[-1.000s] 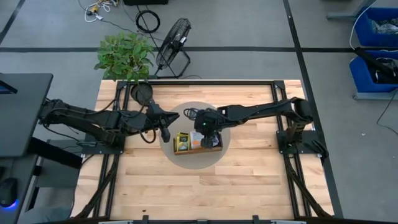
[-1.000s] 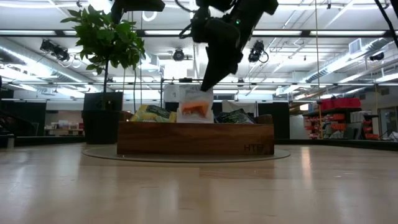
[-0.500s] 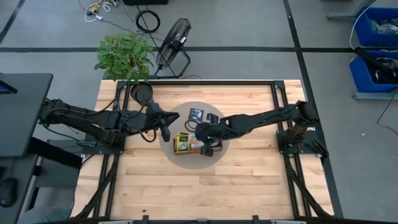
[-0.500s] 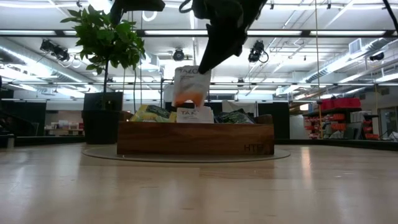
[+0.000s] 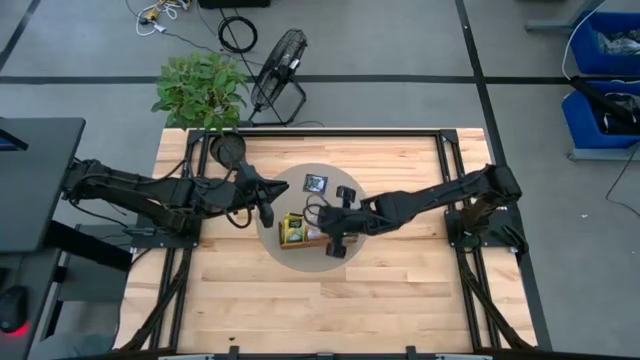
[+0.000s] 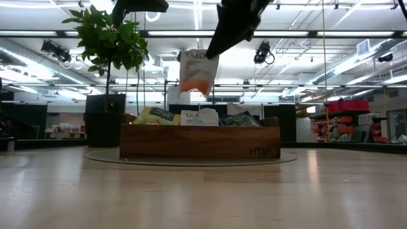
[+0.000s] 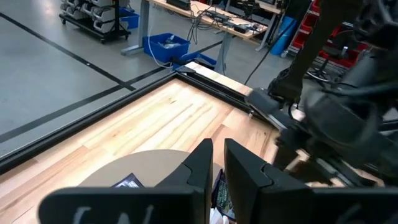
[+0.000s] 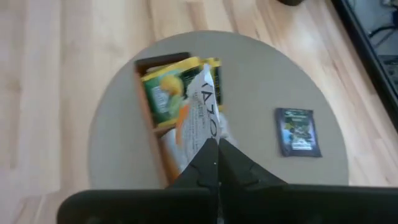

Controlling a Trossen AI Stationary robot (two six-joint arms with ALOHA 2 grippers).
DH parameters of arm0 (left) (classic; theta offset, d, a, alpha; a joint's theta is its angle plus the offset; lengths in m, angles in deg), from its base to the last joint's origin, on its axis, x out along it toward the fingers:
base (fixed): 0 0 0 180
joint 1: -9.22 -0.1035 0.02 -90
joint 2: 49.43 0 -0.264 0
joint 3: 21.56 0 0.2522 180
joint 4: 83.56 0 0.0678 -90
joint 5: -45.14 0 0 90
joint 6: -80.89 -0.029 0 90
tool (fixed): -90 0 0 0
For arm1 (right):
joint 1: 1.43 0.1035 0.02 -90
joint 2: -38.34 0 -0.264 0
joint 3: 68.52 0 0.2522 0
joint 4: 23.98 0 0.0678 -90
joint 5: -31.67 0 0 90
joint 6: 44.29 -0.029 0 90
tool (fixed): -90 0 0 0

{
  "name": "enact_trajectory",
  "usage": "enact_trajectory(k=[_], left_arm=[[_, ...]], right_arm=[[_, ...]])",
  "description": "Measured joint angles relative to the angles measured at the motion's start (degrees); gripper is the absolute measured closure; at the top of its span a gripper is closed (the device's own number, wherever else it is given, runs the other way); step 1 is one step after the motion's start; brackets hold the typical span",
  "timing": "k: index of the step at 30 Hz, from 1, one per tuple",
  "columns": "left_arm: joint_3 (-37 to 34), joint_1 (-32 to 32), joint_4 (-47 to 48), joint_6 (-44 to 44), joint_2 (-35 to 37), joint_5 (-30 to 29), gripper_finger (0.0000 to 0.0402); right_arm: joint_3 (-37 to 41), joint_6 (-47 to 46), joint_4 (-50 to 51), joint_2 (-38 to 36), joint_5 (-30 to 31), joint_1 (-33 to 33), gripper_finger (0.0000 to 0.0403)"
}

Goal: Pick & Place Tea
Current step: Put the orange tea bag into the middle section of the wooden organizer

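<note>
A white and orange tea packet (image 6: pixel 198 71) hangs above the long brown wooden tray (image 6: pixel 200 141), with my right gripper (image 6: pixel 215 51) shut on it. In the right wrist view the packet (image 8: pixel 199 118) shows over the tray (image 8: pixel 149 99). Yellow (image 6: pixel 156 116), white (image 6: pixel 199 117) and green (image 6: pixel 238 119) packets stand in the tray. One dark packet lies flat on the round grey mat (image 5: pixel 290 180) behind the tray. My left gripper (image 5: pixel 266 212) waits left of the tray, its fingers (image 7: pixel 200 167) almost together with nothing between them. My right gripper pinches the packet's upper edge (image 6: pixel 212 56) between its two fingers. The fingers slant down onto it from above. The packet hangs below them, slightly tilted, clear of the tray and of the packets in it.
The tray stands on the round mat in the middle of the wooden table (image 5: pixel 330 300). A potted plant (image 5: pixel 200 88) and a floor fan (image 5: pixel 280 60) stand beyond the table's far edge. Bare wood lies in front of the mat.
My right gripper has risen and drawn toward the table's near edge, staying shut on the white and orange packet. The packet has come up out of the tray's middle and now hangs clear above it.
</note>
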Motion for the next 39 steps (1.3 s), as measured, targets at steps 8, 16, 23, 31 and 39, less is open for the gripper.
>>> enact_trajectory(k=[8, 16, 23, 31, 39], left_arm=[[0.00, 0.00, 0.03, 1.06, 0.00, -1.01, 0.0356], [0.00, -0.02, 0.05, 0.69, 0.00, -2.37, 0.0356], [0.00, -0.02, 0.02, -0.39, 0.00, -2.51, 0.0356], [0.00, -0.02, 0.01, -0.46, 0.00, -2.51, 0.0356], [0.00, -0.02, 0.02, -0.50, 0.00, -2.51, 0.0356]], right_arm=[[0.04, 1.19, 0.91, 0.00, -0.42, 3.33, 0.0403], [5.11, 1.01, -2.80, 0.02, -2.30, 2.01, 0.0403], [6.40, 0.05, -4.83, 0.04, -2.32, -0.12, 0.0403], [6.40, 0.18, -4.83, 0.04, -4.22, -0.97, 0.0403], [6.40, 0.51, -4.85, 0.06, -4.26, -0.86, 0.0403]])
